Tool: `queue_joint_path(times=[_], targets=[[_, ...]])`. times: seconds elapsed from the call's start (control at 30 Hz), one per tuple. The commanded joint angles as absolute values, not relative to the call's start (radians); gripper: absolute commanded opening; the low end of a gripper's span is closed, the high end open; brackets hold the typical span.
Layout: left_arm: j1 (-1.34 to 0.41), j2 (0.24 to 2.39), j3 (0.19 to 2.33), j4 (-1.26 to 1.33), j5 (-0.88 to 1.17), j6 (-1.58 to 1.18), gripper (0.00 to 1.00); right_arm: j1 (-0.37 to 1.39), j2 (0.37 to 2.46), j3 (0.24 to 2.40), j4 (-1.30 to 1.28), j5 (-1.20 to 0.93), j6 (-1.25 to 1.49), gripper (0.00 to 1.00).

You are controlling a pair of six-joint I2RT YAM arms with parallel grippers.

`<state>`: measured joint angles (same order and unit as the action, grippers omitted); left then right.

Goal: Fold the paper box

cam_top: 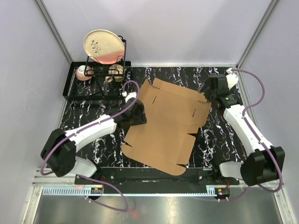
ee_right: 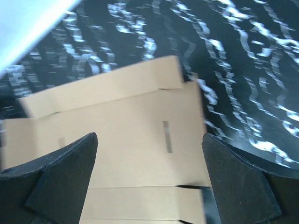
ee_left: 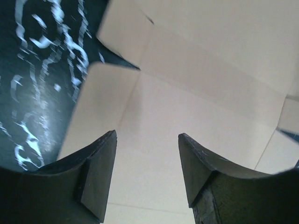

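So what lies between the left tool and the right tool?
Between the left tool and right tool lies only the paper box, an unfolded sheet; the top view shows it.

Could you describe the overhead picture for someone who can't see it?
A brown cardboard box lies unfolded on a black marbled table, the left arm at its left edge, the right arm at its far right corner. A rack holding a plate stands far left.

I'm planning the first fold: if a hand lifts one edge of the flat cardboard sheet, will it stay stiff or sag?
The paper box is a thin, wide, creased sheet lying flat, so it is probably light and would hinge at its creases. Pushed, it may slide on the smooth-looking marbled table. Its small flaps look easily crumpled.
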<state>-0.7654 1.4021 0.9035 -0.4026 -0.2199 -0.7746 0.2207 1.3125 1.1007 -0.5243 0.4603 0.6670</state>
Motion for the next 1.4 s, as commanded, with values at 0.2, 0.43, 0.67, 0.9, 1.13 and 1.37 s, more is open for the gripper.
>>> queue_joint_path(times=[0.2, 0.43, 0.67, 0.9, 1.13, 1.37], targets=[[-0.529, 1.33, 0.914, -0.525, -0.267, -0.808, 0.99, 0.299, 1.459, 1.16, -0.264, -0.06, 0.657, 0.99], [-0.519, 1.403, 0.899, -0.534, -0.227, -0.784, 0.99, 0.376, 1.598, 1.223, -0.253, -0.078, 0.632, 0.97], [-0.462, 1.492, 0.781, -0.322, -0.006, -0.784, 0.98, 0.416, 1.503, 1.094, -0.192, -0.123, 0.663, 0.97], [-0.454, 1.555, 0.726, -0.201, 0.156, -0.752, 0.85, 0.436, 1.303, 0.982, -0.201, -0.161, 0.657, 0.97], [-0.454, 1.542, 0.643, -0.088, 0.328, -0.742, 0.55, 0.436, 1.175, 0.959, -0.262, -0.179, 0.629, 0.96], [-0.456, 1.432, 0.588, -0.095, 0.353, -0.733, 0.0, 0.436, 1.137, 0.956, -0.299, -0.167, 0.609, 0.96]])
